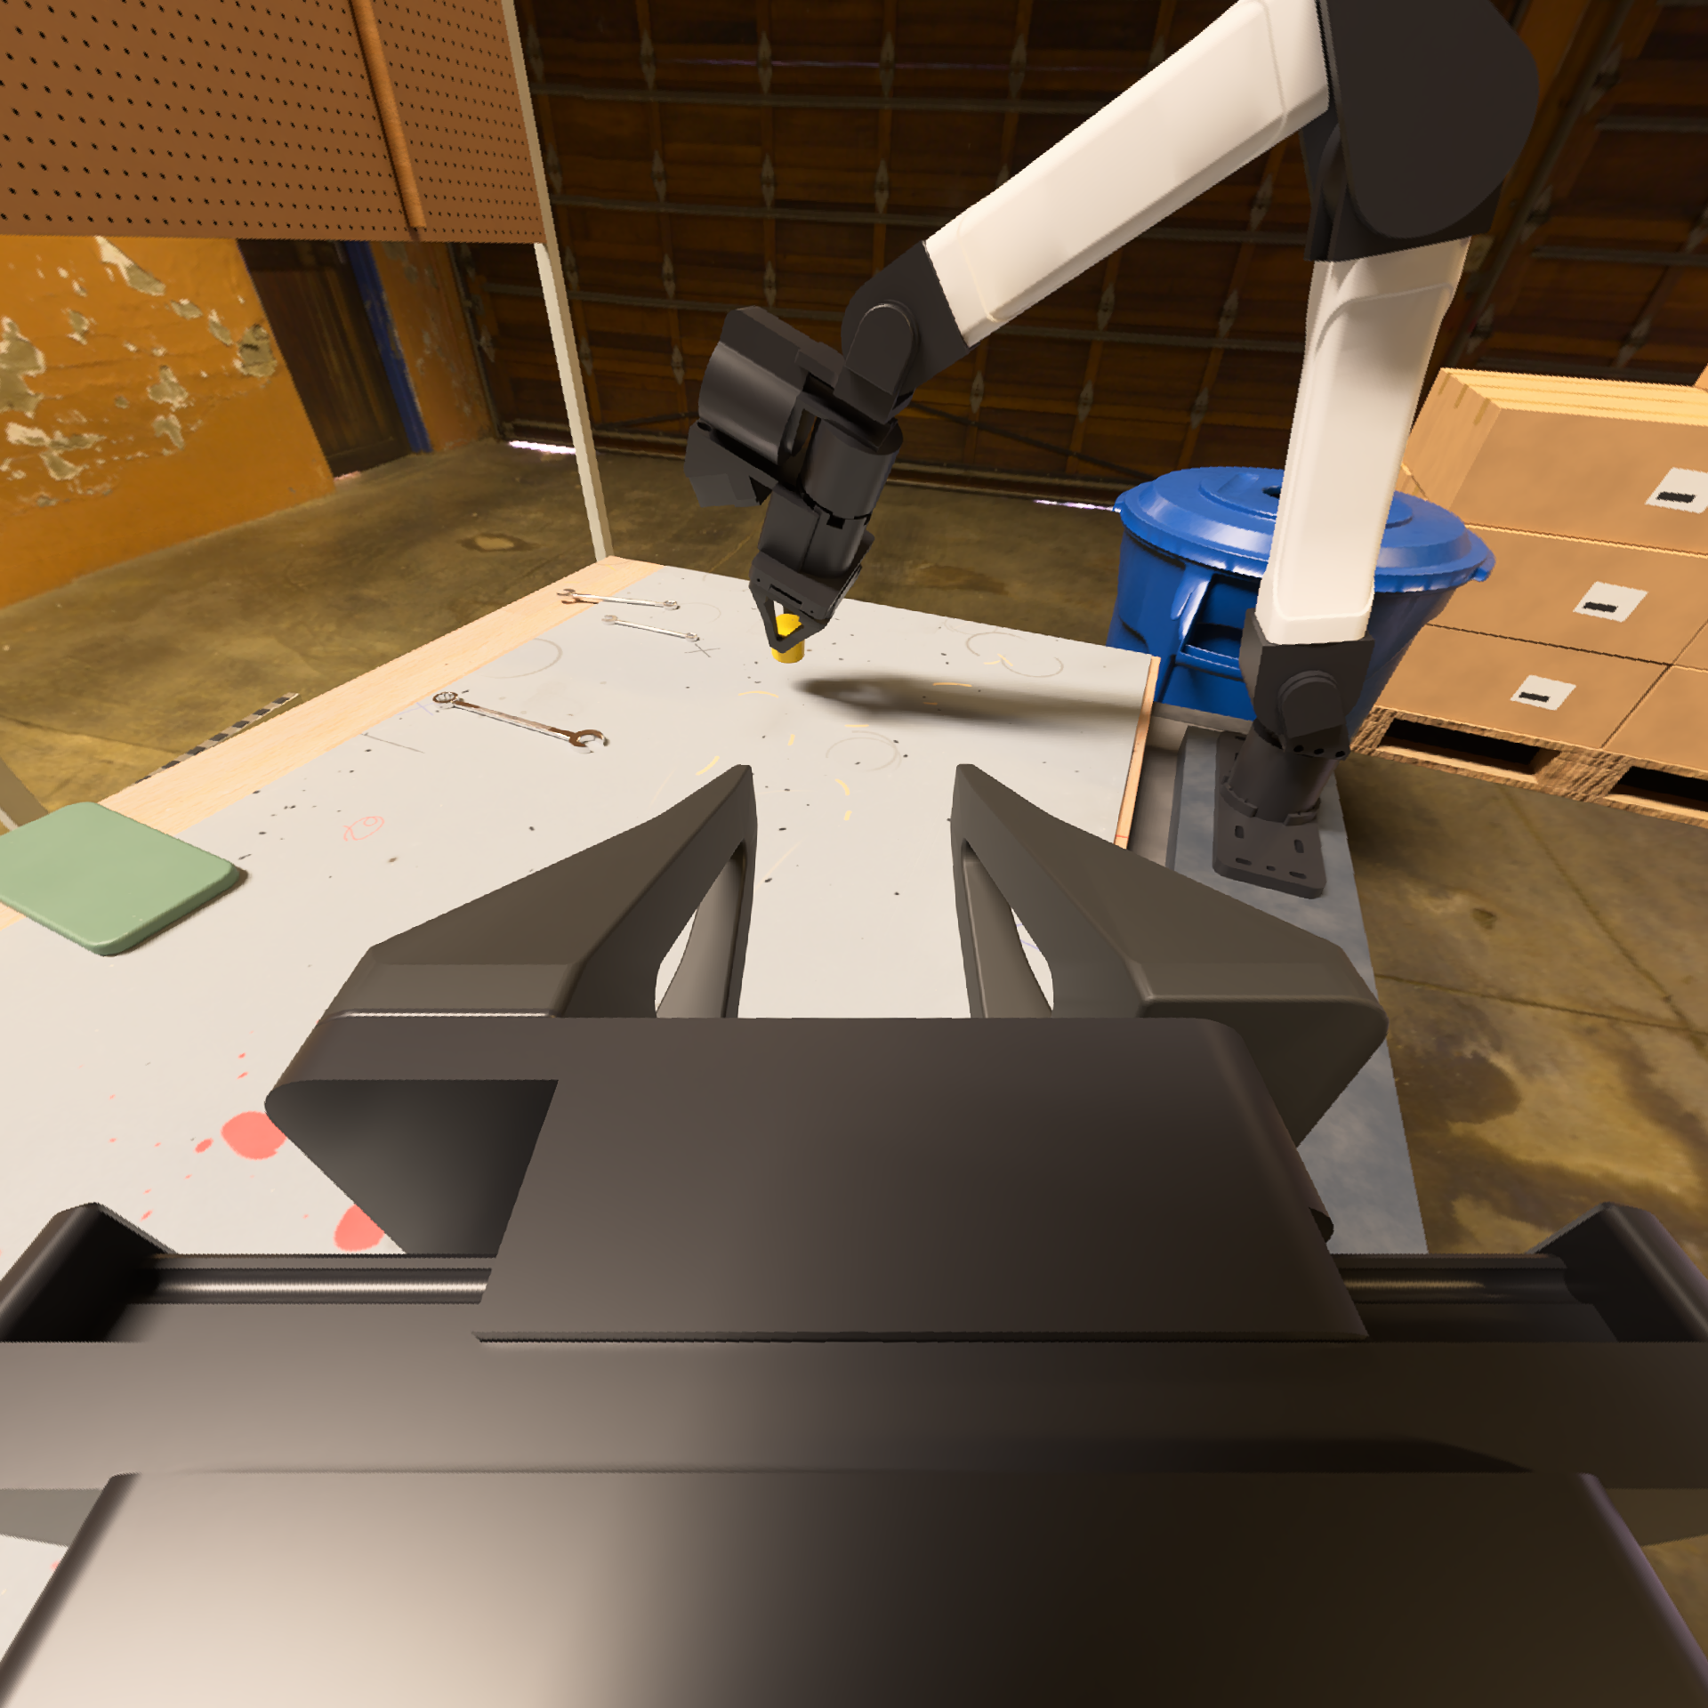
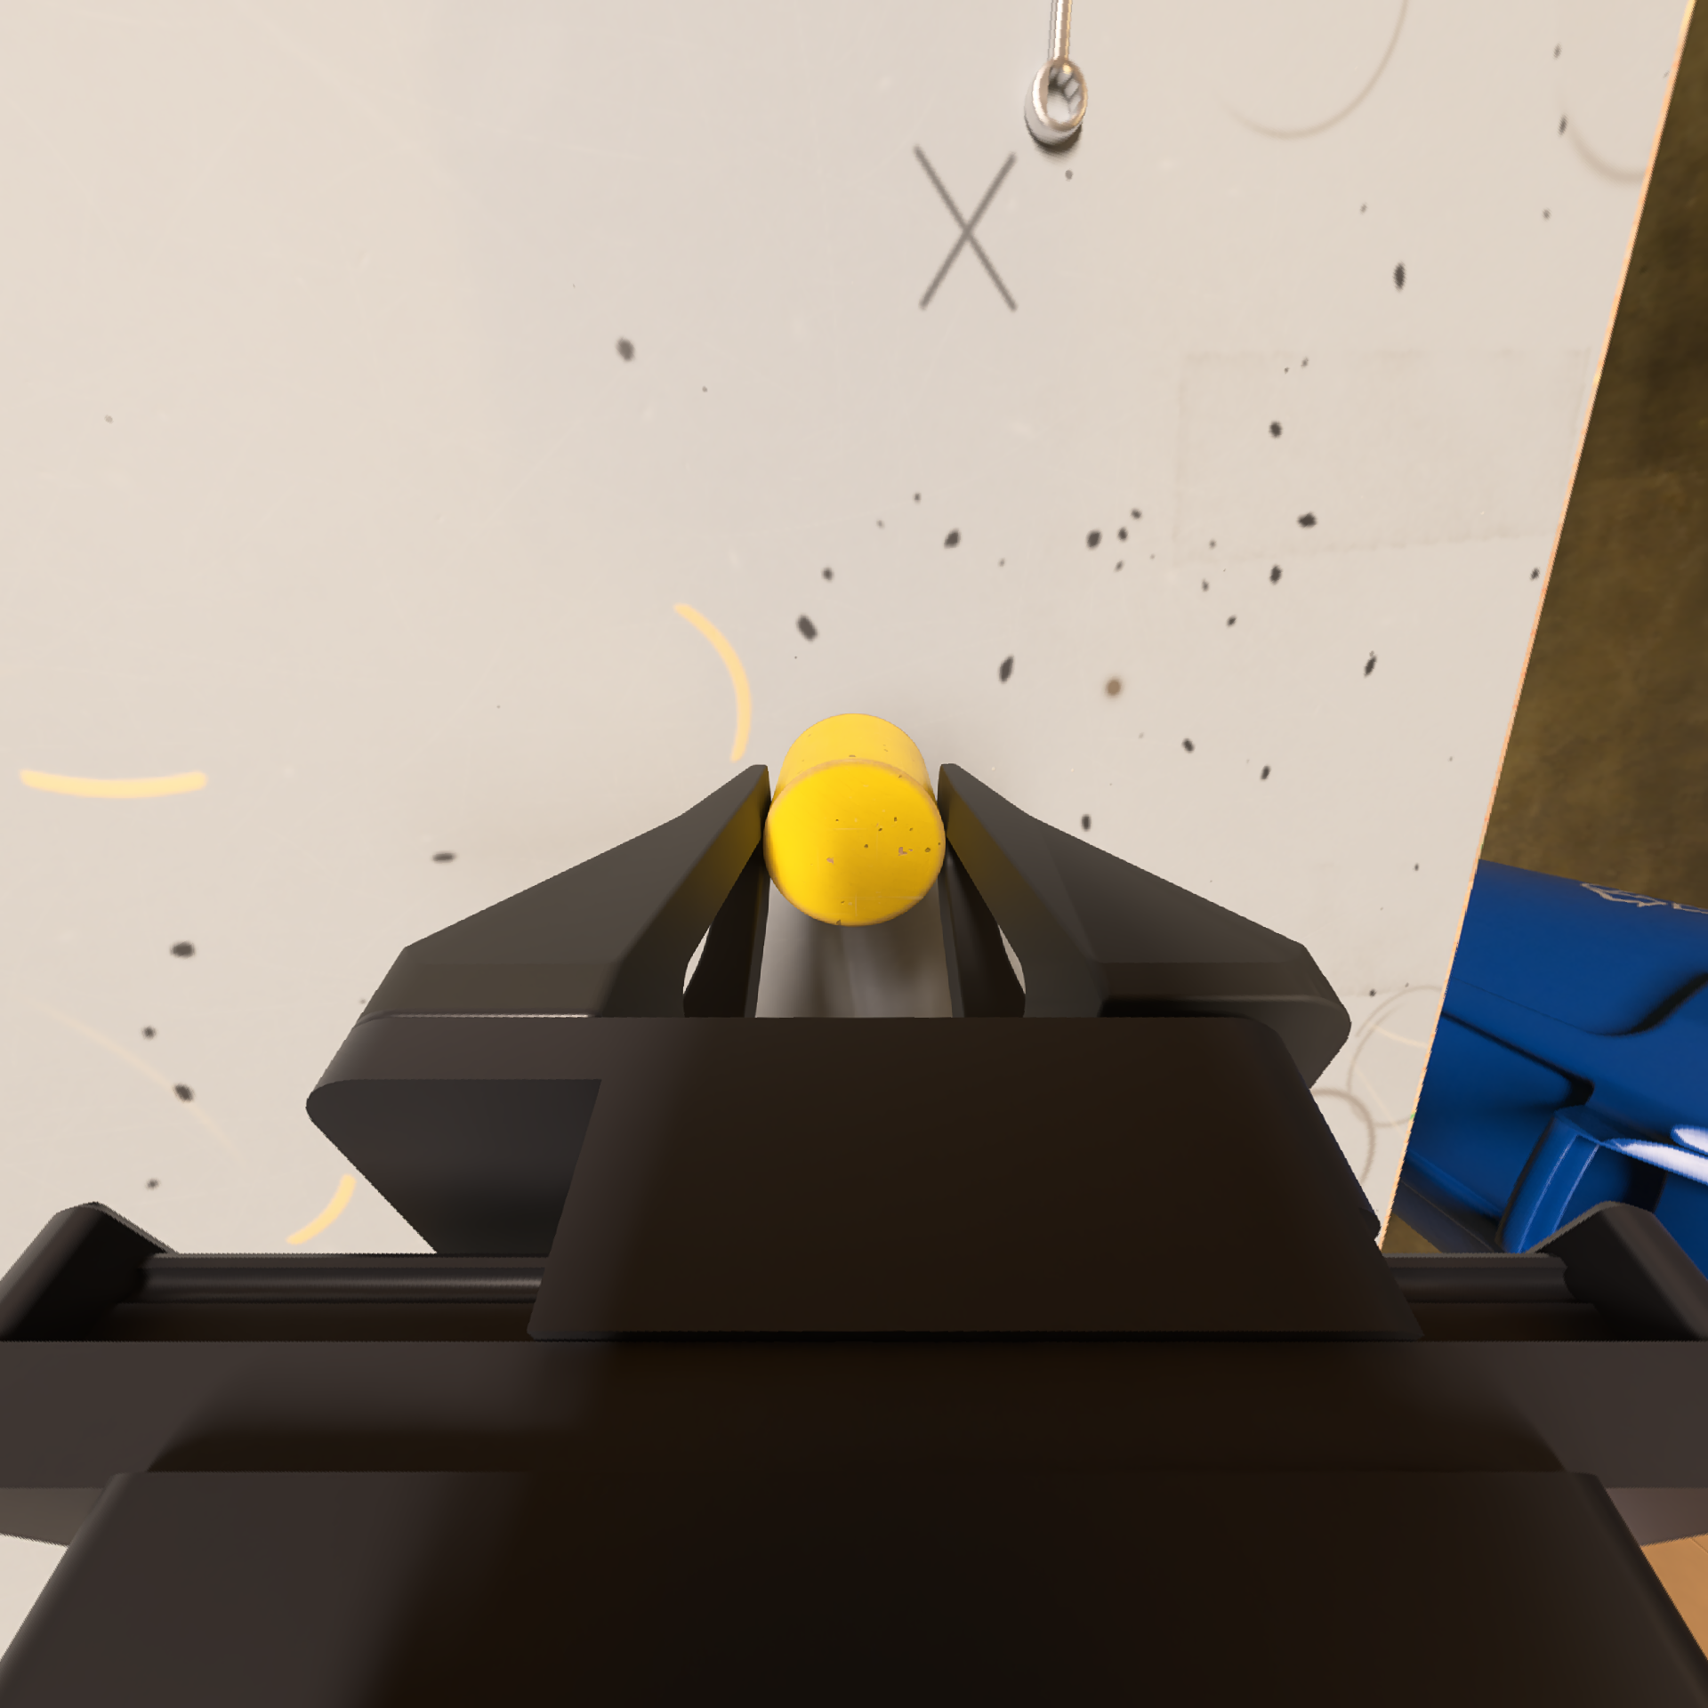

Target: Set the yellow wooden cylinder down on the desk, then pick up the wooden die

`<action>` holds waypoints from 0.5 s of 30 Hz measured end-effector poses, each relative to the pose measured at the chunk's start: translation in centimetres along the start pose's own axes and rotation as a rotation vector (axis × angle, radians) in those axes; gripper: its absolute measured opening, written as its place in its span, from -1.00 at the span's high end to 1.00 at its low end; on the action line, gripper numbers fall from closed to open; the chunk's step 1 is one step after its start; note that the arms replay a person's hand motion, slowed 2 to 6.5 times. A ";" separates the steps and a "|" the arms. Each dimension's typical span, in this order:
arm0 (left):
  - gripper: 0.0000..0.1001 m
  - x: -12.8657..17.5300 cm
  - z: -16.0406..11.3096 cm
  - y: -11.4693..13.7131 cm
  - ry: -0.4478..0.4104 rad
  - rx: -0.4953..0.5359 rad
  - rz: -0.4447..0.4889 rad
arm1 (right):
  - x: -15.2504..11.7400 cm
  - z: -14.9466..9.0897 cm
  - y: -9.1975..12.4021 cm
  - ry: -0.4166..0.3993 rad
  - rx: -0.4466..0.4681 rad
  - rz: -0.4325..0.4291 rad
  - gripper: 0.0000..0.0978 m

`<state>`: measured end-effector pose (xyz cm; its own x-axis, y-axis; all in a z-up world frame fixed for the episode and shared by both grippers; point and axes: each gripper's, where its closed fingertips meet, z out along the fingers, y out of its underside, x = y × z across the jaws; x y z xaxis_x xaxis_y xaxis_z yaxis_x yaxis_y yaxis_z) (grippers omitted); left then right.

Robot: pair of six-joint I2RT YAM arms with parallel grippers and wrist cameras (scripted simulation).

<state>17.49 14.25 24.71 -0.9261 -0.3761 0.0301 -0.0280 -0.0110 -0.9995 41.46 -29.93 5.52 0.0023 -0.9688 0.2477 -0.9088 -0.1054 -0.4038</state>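
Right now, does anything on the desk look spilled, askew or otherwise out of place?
Nothing serious. The desk bears red paint splashes, dark specks and drawn marks, which look like old wear. Three wrenches lie loose. The right gripper holds the yellow cylinder upright. No wooden die shows in either view.

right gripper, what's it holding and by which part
The right gripper holds the yellow cylinder upright by its sides, near the top. The left gripper holds nothing.

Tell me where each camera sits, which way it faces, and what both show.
Left wrist view: behind the empty, open left pincer, looking across the desk at the right arm.
Right wrist view: behind the right pincer, looking down at the desk, fingers on the yellow cylinder.
Shared: cylinder, desk, right pincer, blue bin.
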 end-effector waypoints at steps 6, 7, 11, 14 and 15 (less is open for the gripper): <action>0.29 0.0 -0.2 -0.1 -0.011 -0.005 0.020 | 0.0 0.1 0.6 -0.023 -0.070 -0.004 0.39; 0.28 0.1 -0.2 -0.1 -0.012 -0.005 0.022 | 0.0 0.1 0.7 -0.027 -0.081 -0.004 0.39; 0.28 0.1 -0.2 -0.2 -0.013 -0.005 0.027 | -0.1 0.2 1.2 -0.043 -0.112 -0.003 0.39; 0.28 0.2 -0.3 -0.2 -0.014 -0.005 0.031 | -0.1 0.2 1.4 -0.053 -0.119 0.001 0.39; 0.28 0.2 -0.3 -0.2 -0.015 -0.005 0.033 | -0.2 0.2 1.4 -0.057 -0.119 0.002 0.39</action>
<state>17.20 14.44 24.93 -0.9209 -0.3898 -0.0025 0.0003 0.0058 -1.0000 40.27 -29.97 4.72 0.0206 -0.9805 0.1953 -0.9518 -0.0790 -0.2964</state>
